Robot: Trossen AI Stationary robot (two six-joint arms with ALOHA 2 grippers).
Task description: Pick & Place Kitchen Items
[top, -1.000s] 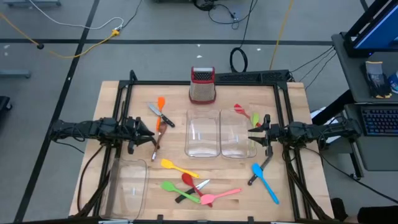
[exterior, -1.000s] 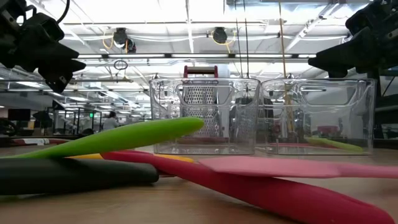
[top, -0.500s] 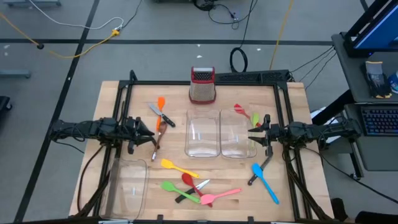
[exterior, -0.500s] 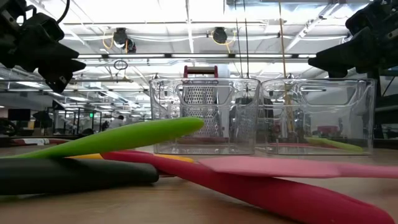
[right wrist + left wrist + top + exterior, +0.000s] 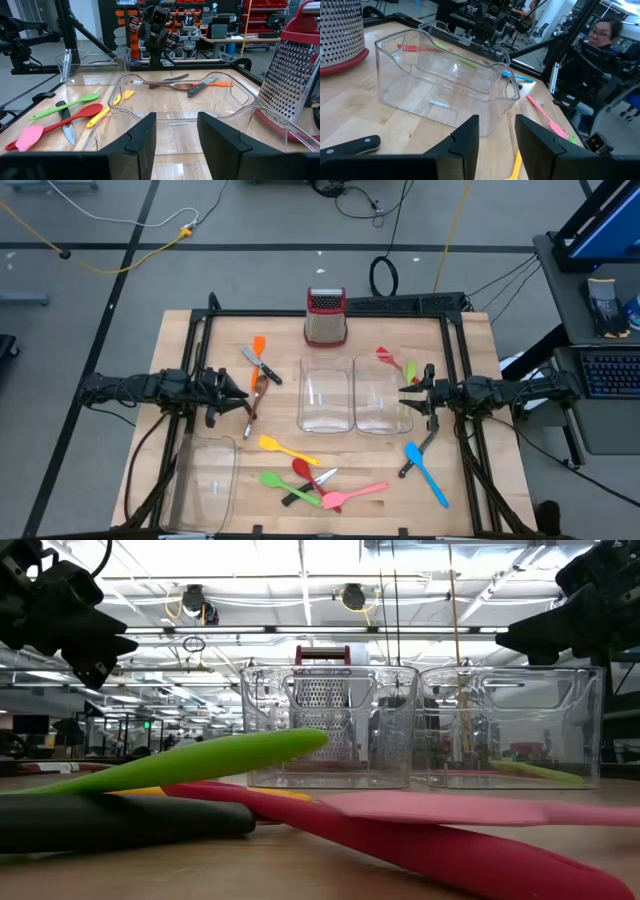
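Note:
The kitchen items lie flat on the wooden table (image 5: 470,340). An orange spatula (image 5: 258,346), a steel knife (image 5: 259,366) and a brown spoon (image 5: 251,406) lie far left. Yellow (image 5: 285,448), green (image 5: 286,483), red (image 5: 303,470) and pink (image 5: 356,494) utensils and a black-handled knife (image 5: 303,490) lie near the front edge. A blue spatula (image 5: 428,473) lies near right. Red (image 5: 388,359) and green (image 5: 410,369) utensils lie far right. My left gripper (image 5: 243,392) hovers open at the left, my right gripper (image 5: 405,395) open at the right. Both point level at the middle trays, with nothing between their fingers (image 5: 470,140) (image 5: 142,140).
Two clear trays (image 5: 325,396) (image 5: 379,396) stand side by side mid-table between the grippers. A third clear tray (image 5: 205,480) sits at the near left. A metal grater with a red top (image 5: 325,318) stands at the far edge. A person shows beyond the table (image 5: 602,32).

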